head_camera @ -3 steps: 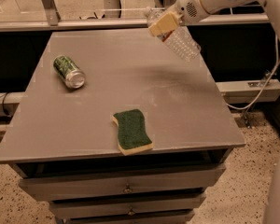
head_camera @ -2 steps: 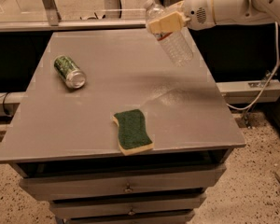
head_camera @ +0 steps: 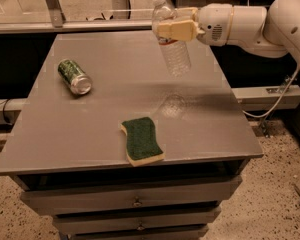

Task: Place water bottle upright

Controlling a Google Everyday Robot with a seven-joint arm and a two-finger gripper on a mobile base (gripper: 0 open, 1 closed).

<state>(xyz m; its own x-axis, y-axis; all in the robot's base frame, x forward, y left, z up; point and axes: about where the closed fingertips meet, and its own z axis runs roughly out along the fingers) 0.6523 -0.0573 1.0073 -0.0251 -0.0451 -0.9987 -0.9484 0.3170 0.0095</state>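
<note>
Above the far right part of the surface [head_camera: 80,134], we see the hand [head_camera: 166,26] gripping the water bottle [head_camera: 176,59] in the air. Its beige fingers [head_camera: 182,30] are clamped across the bottle's upper body, just below the neck. The bottle hangs clear of the surface and touches nothing but the hand. It is close to upright, with the cap [head_camera: 161,0] on top. It tilts a little, so the cap leans left and the base sits lower and to the right. We can make out the clear ribbed lower half below the fingers. The white arm [head_camera: 240,24] reaches in from the right edge of the view, roughly level with the hand.

On the surface below the bottle lies a faint patch of shadow [head_camera: 173,105]. A green can [head_camera: 75,76] lies on its side at the left, well apart from the bottle. A green-topped sponge [head_camera: 142,140] with a pale underside rests flat near the front edge, about midway across. Under the surface we see a stack of drawers [head_camera: 135,201], and speckled floor [head_camera: 270,204] to the right.
</note>
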